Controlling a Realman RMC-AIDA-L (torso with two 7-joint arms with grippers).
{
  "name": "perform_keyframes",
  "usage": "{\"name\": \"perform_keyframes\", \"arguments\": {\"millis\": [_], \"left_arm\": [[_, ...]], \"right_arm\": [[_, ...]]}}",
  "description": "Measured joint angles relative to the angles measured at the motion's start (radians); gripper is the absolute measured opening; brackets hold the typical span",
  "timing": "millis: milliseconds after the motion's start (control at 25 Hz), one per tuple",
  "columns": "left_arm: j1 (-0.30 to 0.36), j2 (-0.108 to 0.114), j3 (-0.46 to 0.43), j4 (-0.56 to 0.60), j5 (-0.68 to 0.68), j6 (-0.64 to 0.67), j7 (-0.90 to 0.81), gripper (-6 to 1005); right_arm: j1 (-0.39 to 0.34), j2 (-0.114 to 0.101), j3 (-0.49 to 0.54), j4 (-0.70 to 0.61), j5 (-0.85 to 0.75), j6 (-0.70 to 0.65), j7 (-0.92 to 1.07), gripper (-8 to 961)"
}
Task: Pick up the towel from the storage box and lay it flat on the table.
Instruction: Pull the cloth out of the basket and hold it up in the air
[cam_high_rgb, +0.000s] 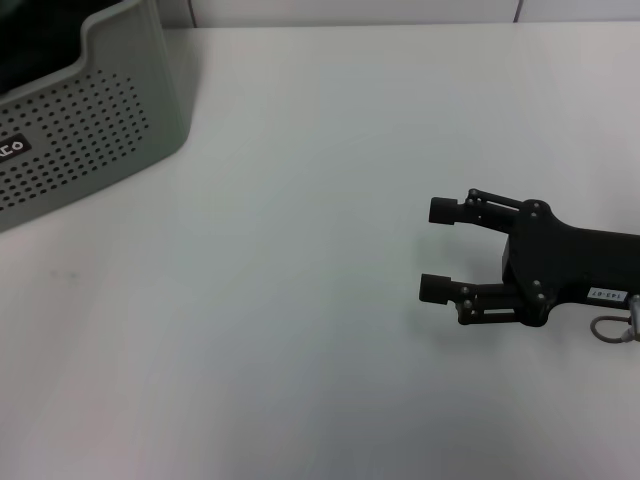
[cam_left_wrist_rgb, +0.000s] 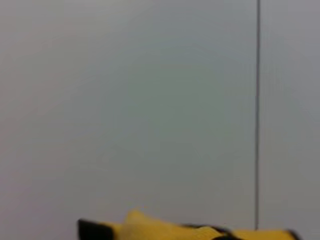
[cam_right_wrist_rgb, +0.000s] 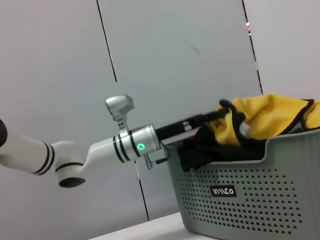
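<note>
The grey perforated storage box (cam_high_rgb: 90, 130) stands at the far left of the white table (cam_high_rgb: 300, 330). In the right wrist view my left gripper (cam_right_wrist_rgb: 216, 131) reaches level over the storage box (cam_right_wrist_rgb: 250, 200) rim and is closing on the mustard-yellow towel (cam_right_wrist_rgb: 265, 117), which hangs bunched above the rim. The towel also shows at the edge of the left wrist view (cam_left_wrist_rgb: 165, 230). The head view shows neither the towel nor the left gripper. My right gripper (cam_high_rgb: 437, 250) is open and empty, low over the table at the right, pointing left.
A grey panelled wall (cam_right_wrist_rgb: 175, 60) stands behind the box. The left arm's silver wrist with a green light (cam_right_wrist_rgb: 135, 146) stretches beside the box. The box carries a small black label (cam_right_wrist_rgb: 222, 191).
</note>
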Motion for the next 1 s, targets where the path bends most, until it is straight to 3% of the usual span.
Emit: {"name": "perform_keyframes", "arguments": {"millis": [240, 440, 560, 720, 840, 1000], "left_arm": [[0.01, 0.031, 0.0, -0.074, -0.104, 0.35, -0.059, 224], [0.002, 0.017, 0.005, -0.084, -0.195, 0.625, -0.143, 182], [-0.003, 0.001, 0.051, -0.088, -0.26, 0.697, -0.185, 168], [-0.002, -0.005, 0.206, -0.14, -0.36, 0.708, -0.195, 150], [-0.007, -0.007, 0.322, -0.198, -0.41, 0.709, -0.172, 137], [-0.02, -0.008, 0.381, -0.297, -0.433, 0.708, -0.088, 111]], "right_arm": [[-0.001, 0.0, 0.0, 0.0, 0.0, 0.0, -0.001, 875], [-0.001, 0.0, -0.003, 0.001, 0.027, -0.001, -0.036, 874], [-0.001, 0.003, -0.012, 0.003, 0.075, -0.021, -0.067, 873], [0.014, 0.006, -0.073, 0.013, 0.182, -0.085, -0.133, 872], [0.035, 0.006, -0.17, 0.006, 0.29, -0.098, -0.193, 871], [0.084, 0.006, -0.304, 0.002, 0.413, -0.059, -0.289, 870]]}}
